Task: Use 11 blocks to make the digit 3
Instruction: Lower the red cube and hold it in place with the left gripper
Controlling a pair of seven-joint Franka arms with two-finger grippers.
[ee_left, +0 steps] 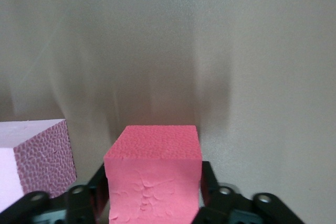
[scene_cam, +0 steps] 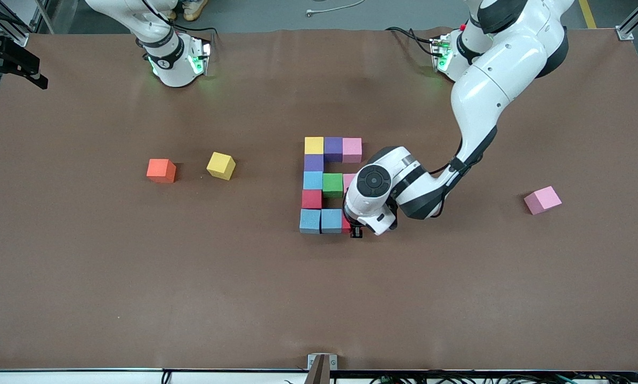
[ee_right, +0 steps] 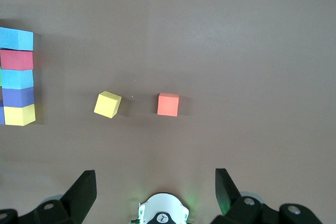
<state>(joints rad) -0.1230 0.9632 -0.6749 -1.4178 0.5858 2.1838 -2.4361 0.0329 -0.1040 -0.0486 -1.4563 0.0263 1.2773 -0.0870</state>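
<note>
Your left gripper (scene_cam: 355,230) sits low at the corner of the digit 3 (scene_cam: 326,184) nearest the front camera, with a red block (ee_left: 153,174) between its fingers. In the left wrist view the block fills the gap and the pads (ee_left: 207,182) look to be touching or almost touching its sides; you cannot tell from the frames whether the gripper is clamped on it or has let go. It appears to rest on the worktop (scene_cam: 319,298), beside the two light blue blocks (scene_cam: 320,221), which would finish the row nearest the front camera.

The rest of the figure reads as an "E": a yellow block (scene_cam: 314,145), a purple block (scene_cam: 333,149) and a pink block (scene_cam: 352,150) in the row farthest from the camera, and single cubes joining the rows along the edge toward the right arm's end. The middle row's pink cube (ee_left: 31,156) is mostly hidden by the left wrist and lies close to the gripper, so lift straight up to avoid nudging it.

Three spare cubes lie well apart from the figure: an orange cube (scene_cam: 161,170), a loose yellow cube (scene_cam: 221,165) and a loose pink cube (scene_cam: 542,200). Your right gripper (ee_right: 155,184) waits with fingers spread, up over its own end of the worktop.
</note>
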